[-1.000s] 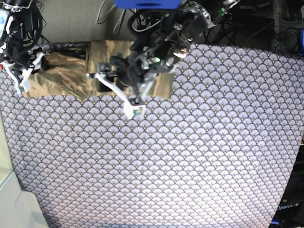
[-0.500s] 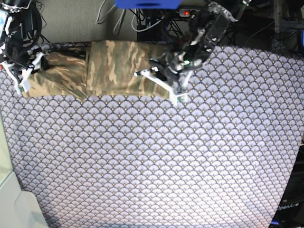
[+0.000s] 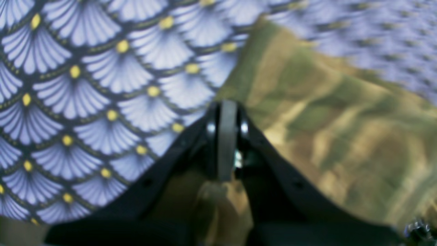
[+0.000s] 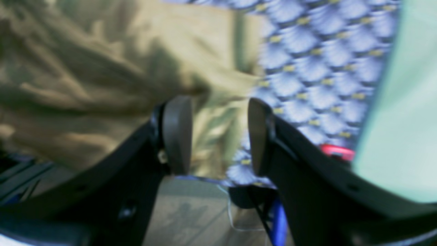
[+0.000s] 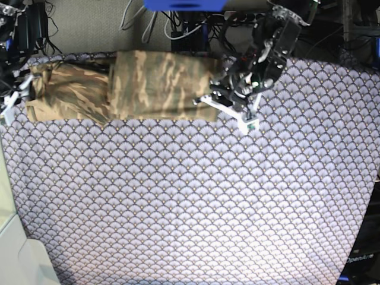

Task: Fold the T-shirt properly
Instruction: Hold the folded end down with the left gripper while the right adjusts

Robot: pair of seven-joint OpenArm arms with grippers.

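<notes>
Two end effectors: left end effector [image 3: 227,143] pinched together beside T-shirt [image 5: 148,83] edge, right end effector [image 4: 218,136] apart. Advisable: regrip hem squarely.

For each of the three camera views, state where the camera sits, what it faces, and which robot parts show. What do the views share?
Base: overhead, facing down on the tablecloth, T-shirt and both arms.
Left wrist: behind the left pincer, shut beside the T-shirt.
Right wrist: behind the open right pincer, facing the shirt's edge.
Shared: T-shirt and tablecloth.
</notes>
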